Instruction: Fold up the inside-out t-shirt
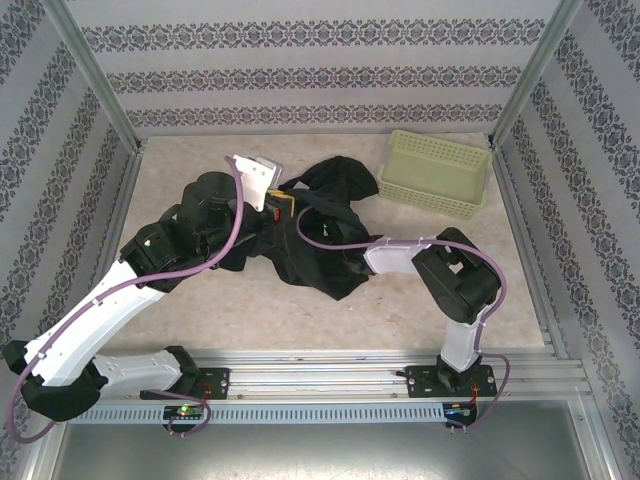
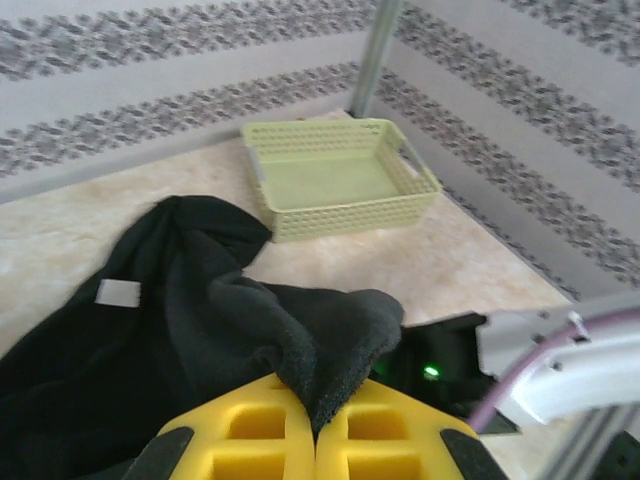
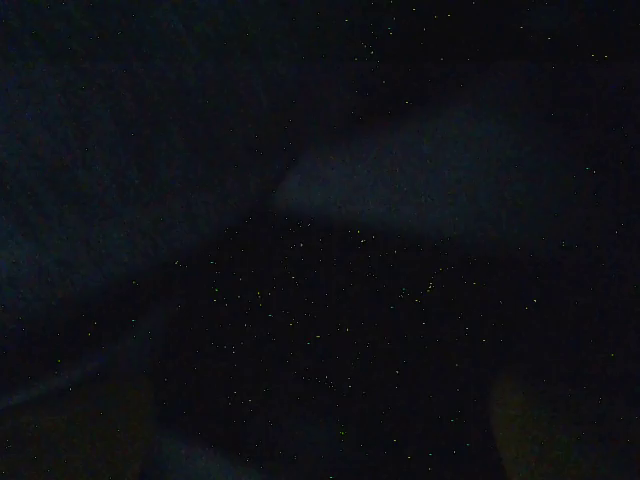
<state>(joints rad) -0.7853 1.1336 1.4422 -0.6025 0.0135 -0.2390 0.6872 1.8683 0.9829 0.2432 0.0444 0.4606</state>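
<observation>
- Left fingers (image 2: 250, 440) are shut tight on a thick fold of the inside-out t-shirt (image 1: 330, 272). The fold is pinched right between them.
- The right fingers are open. The end of the right arm (image 1: 400, 255) is pushed into the black cloth from the right side.
- The t-shirt hangs from the raised left fingers, its lower part over the middle of the tabletop (image 1: 250, 320), a bit nearer the far edge than the near edge. No part of it is laid flat.
- A small white tag (image 2: 118, 292) is seen on the outer side of the cloth, which fits a shirt worn side in.
- A pale green basket (image 1: 432, 205) is set by the far right corner of the tabletop, near the cloth. Whether the two touch cannot be told.
- No fold is made yet. The step in hand is judged to be getting hold of the cloth so that it can be opened out.
- For the next move, a second good hold is likely needed by the right fingers, well apart from the left hold. Then the cloth can be pulled wide and laid flat. If only one layer is not picked out, the cloth may just be dragged along as a lump.
</observation>
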